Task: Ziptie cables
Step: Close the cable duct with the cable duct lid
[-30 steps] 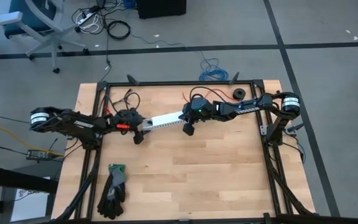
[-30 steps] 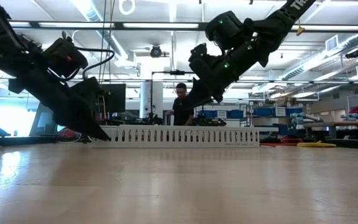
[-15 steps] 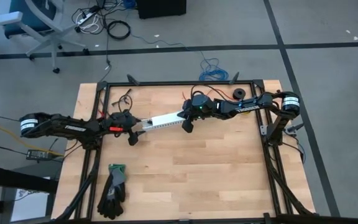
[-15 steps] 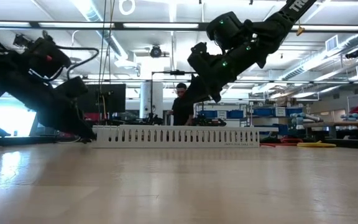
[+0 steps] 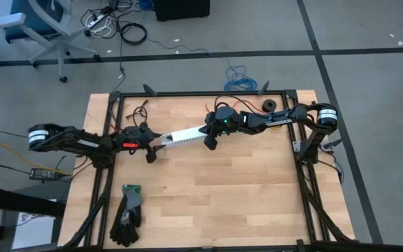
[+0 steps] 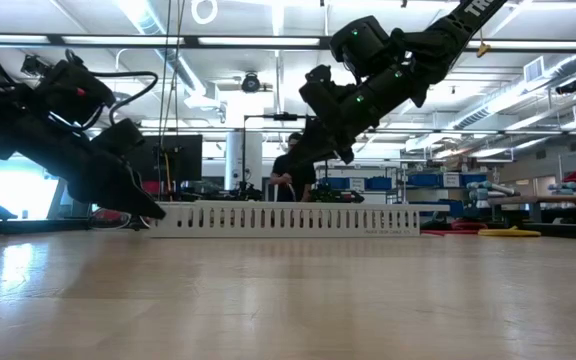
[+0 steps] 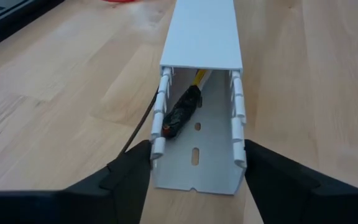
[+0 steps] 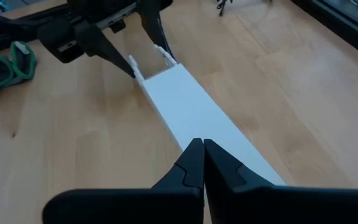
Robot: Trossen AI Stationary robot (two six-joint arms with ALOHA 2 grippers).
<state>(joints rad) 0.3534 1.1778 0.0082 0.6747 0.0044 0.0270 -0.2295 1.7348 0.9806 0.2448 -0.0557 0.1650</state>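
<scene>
A white slotted channel (image 5: 184, 135) with its cover on lies on the table's far middle. At its open left end a small dark connector (image 7: 182, 112) and a yellow wire (image 7: 199, 76) lie inside. The rest of the cables is hidden under the cover. A thin dark wire (image 7: 138, 127) runs out through the side wall. My left gripper (image 7: 194, 163) is open at that end, one finger beside each slotted wall. My right gripper (image 8: 199, 149) is shut and empty, raised above the cover (image 8: 191, 106) near the channel's middle. My left gripper's fingers (image 7: 135, 171) slant down from the table's left and stand along the outer sides of the channel's two slotted walls (image 7: 159, 140) at its open end. I cannot tell whether they touch the walls. The channel lies flat on the table.
A pair of dark gloves with green cuffs (image 5: 127, 212) lies at the near left. A black roll (image 5: 266, 106) and loose red and dark wires (image 5: 142, 110) lie at the far edge. A person (image 6: 290, 170) stands in the room behind the table.
My left gripper has drawn back along the channel toward the table's left edge, then come back a little. My right gripper has risen slightly above the cover. The channel has stayed in place.
</scene>
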